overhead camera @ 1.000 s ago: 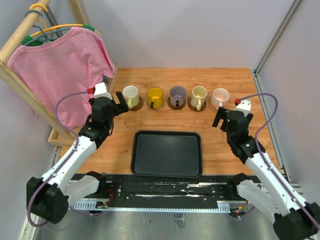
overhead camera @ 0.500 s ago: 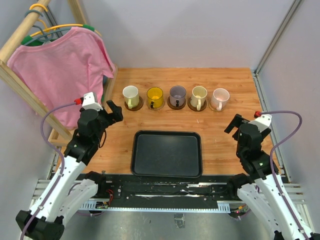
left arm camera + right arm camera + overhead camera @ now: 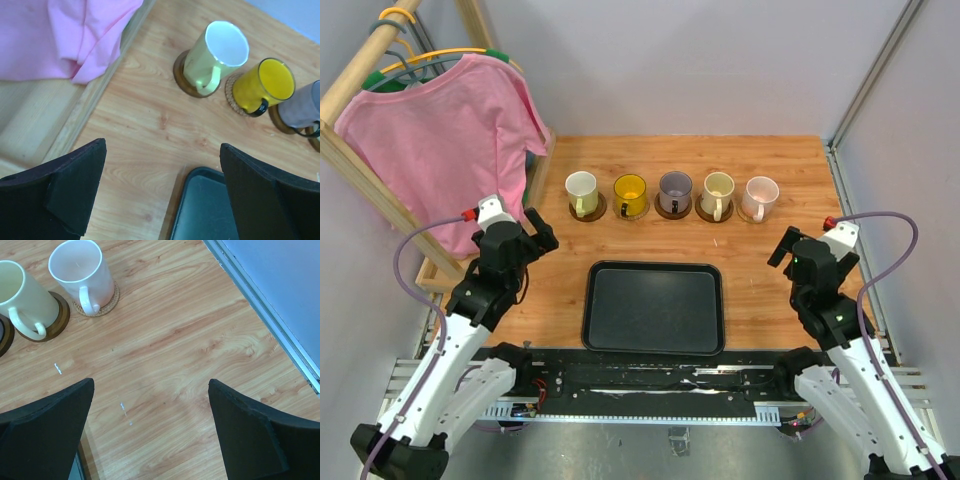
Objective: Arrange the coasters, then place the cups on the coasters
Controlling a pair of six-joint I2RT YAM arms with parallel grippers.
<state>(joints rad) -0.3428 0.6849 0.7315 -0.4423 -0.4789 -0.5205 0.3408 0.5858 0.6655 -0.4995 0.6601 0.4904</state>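
Five cups stand in one row across the wooden table [image 3: 800, 170], at 12 o'clock of the black tray [image 3: 655, 307]. Every one is upright and seated on a coaster. Left to right: white cup [image 3: 581, 188] with yellowish handle, yellow cup [image 3: 631, 192], grey-purple cup [image 3: 675, 188], cream cup [image 3: 718, 187], pink cup [image 3: 761, 192]. Neighbours sit near one another, not touching. Handles lie roughly toward 6 o'clock.

Coasters, from the wrist views:
- Dark brown coaster [image 3: 181, 75] under the white cup.
- Tan woven coaster [image 3: 230, 95] under the yellow cup.
- Another dark brown coaster [image 3: 275, 119] under the grey-purple cup, partly cut by the frame edge.
- A third dark brown coaster [image 3: 62, 315] under the cream cup.
- A second tan woven coaster [image 3: 114, 297] under the pink cup.

Left gripper [image 3: 540, 230]: at 10 o'clock of the tray, jaws spread wide, holding nothing. In its own view the white cup sits at 1 o'clock beyond the fingers, apart from them.

Right gripper [image 3: 782, 246]: at 2 o'clock of the tray, jaws wide, holding nothing. The pink cup is at 11 o'clock ahead of it, well apart.

The tray lies flat between the two arms, toward the near edge. A pink shirt [image 3: 450, 140] hangs on a wooden rack [image 3: 365, 62] at 10 o'clock of the table, its hem beside the table's left edge.
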